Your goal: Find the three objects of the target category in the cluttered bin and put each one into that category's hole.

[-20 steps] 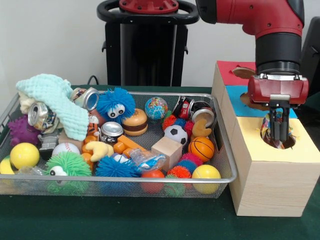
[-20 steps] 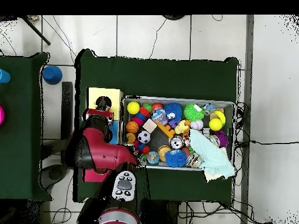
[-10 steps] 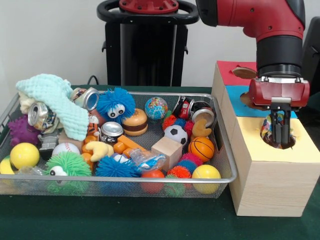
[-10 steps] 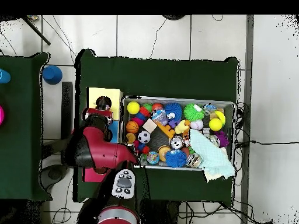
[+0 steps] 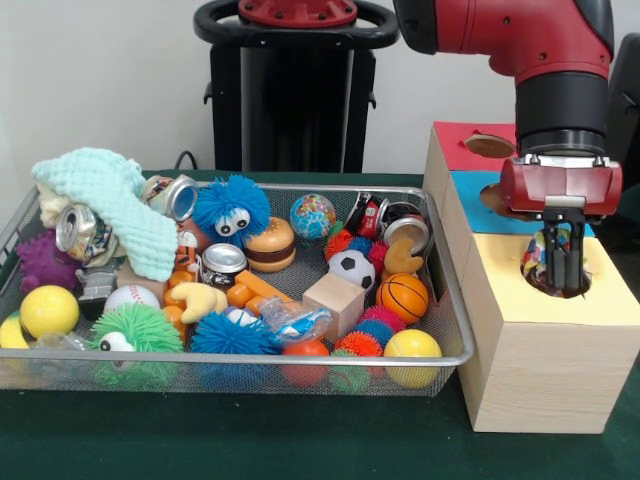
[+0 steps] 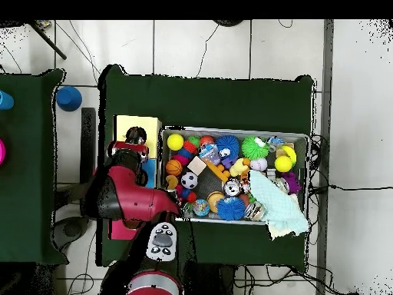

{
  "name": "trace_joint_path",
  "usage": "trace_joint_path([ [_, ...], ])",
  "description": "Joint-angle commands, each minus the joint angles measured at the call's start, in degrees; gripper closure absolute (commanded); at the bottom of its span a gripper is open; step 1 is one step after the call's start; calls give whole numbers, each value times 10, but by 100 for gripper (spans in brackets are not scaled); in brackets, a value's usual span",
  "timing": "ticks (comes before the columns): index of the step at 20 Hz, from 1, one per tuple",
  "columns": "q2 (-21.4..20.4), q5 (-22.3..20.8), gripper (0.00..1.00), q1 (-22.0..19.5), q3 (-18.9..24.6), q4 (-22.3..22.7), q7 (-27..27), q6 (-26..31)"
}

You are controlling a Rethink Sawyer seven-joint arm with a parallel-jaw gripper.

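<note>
gripper (image 5: 562,272) is hanging right over the hole (image 5: 556,272) in the yellow top of the wooden box (image 5: 540,345), right of the bin (image 5: 452,300); fingers look pressed close together, tips dipping into the hole; something multicoloured (image 5: 537,250) shows just beside them in the hole, can't tell if it's pinched; bin's full of balls, cans, a cloth (image 5: 115,205).

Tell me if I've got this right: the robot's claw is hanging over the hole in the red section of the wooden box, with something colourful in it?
Not quite. The claw is at the hole in the yellow section of the wooden box, not the red one. The front view shows this, with the red section further back. Something colourful does show between the claw and the hole.
</note>
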Motion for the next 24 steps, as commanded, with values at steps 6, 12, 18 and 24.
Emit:
trace_joint_path([
  [6, 16, 35, 100, 3, 48, -7, 106, 97],
  [12, -4, 45, 100, 11, 40, -3, 101, 119],
  [18, -19, 46, 100, 16, 33, 1, 103, 124],
  [24, -24, 55, 100, 28, 16, -8, 97, 139],
])
